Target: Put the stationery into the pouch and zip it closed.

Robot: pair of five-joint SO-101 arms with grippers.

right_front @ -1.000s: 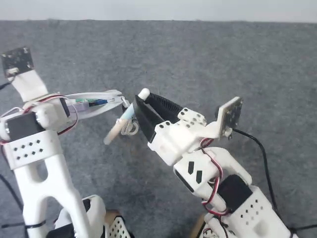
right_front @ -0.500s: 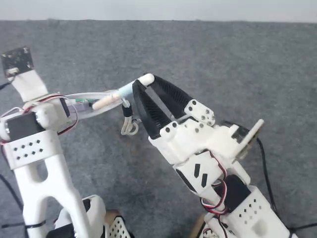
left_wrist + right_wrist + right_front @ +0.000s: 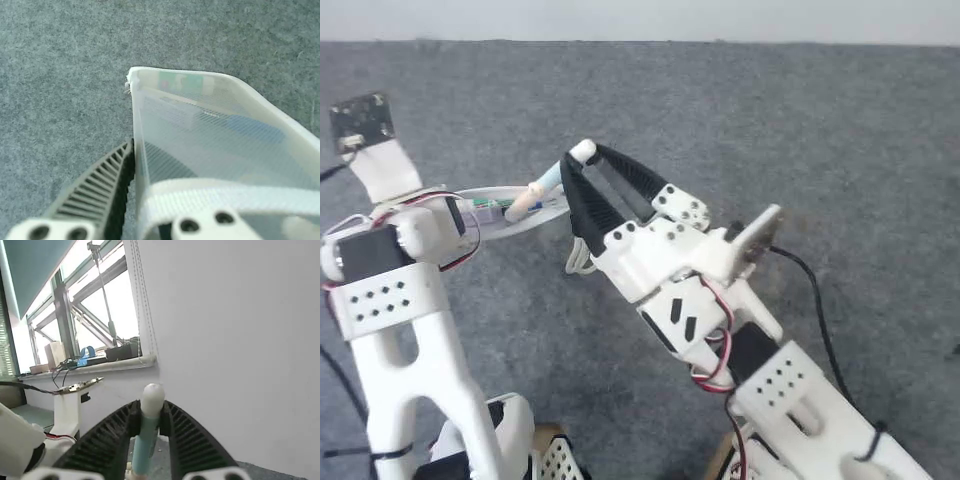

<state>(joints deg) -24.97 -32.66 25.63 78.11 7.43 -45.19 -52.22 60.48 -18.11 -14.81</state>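
Note:
My left gripper (image 3: pixel 136 172) is shut on the edge of a translucent mesh pouch (image 3: pixel 210 135), holding it above the grey carpet. In the high view the pouch (image 3: pixel 500 208) juts out from the left arm, with coloured items dimly visible inside. My right gripper (image 3: pixel 586 160) is shut on a pale blue pen (image 3: pixel 545 182) with a white cap. The pen slants down to the left, and its cream end touches the pouch mouth. In the right wrist view the pen (image 3: pixel 148 427) stands upright between the black fingers (image 3: pixel 112 437). A white zipper-pull ring (image 3: pixel 577 260) hangs below the pouch.
Grey carpet (image 3: pixel 800 130) covers the table on all sides. The left arm's white base (image 3: pixel 410 370) and the right arm's body (image 3: pixel 720 330) fill the near side. A small circuit board (image 3: pixel 360 120) sticks up at the far left.
My right gripper has carried the pen left and up toward the pouch. The pen has swung from lying beside the pouch to pointing its lower end into the pouch mouth. The left arm has held still.

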